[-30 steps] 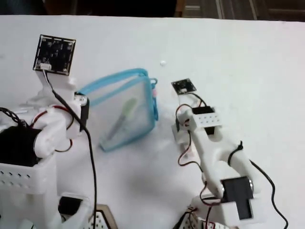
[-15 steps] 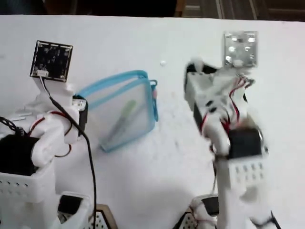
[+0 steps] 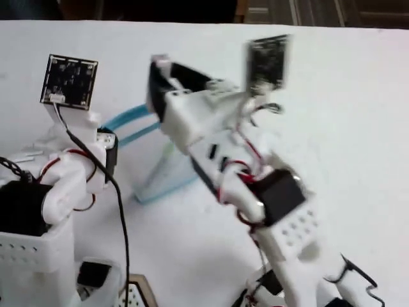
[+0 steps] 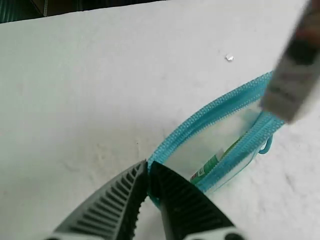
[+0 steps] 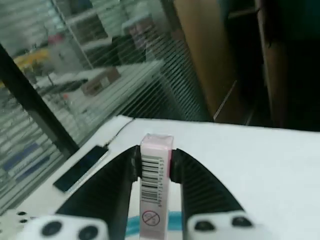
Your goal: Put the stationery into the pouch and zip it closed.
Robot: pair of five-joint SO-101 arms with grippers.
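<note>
The clear, flat plastic pouch point(image 3: 156, 176) with a sky-blue zipper band around it lies on the white table point(image 3: 358, 96), just to the right of my left arm. Its mouth is open: in my left wrist view the 2 zipper bands stand apart, with a gap between them. Inside, a slim green-and-white pen point(image 4: 210, 164) lies along the nearer band, seen through the plastic.

My left gripper point(image 4: 148, 169) sits at the end of the pouch where the 2 bands meet. Its fingers are clenched on that blue corner, with the ribbed pads pressed together over the fabric.

My right gripper point(image 5: 154, 150) grasps a small white block with a pink end and a barcode label point(image 5: 152, 190). The block stands upright between the 2 dark fingers, with its pink end poking out past their tips. From the high view this gripper hangs raised over the far side of the pouch, near the zipper band, and my right arm crosses above the pouch's right part and hides it. I cannot tell how high above the opening the block sits.

Beyond the pouch, well apart from it, 1 tiny pale speck point(image 4: 229, 58) rests on the table.
</note>
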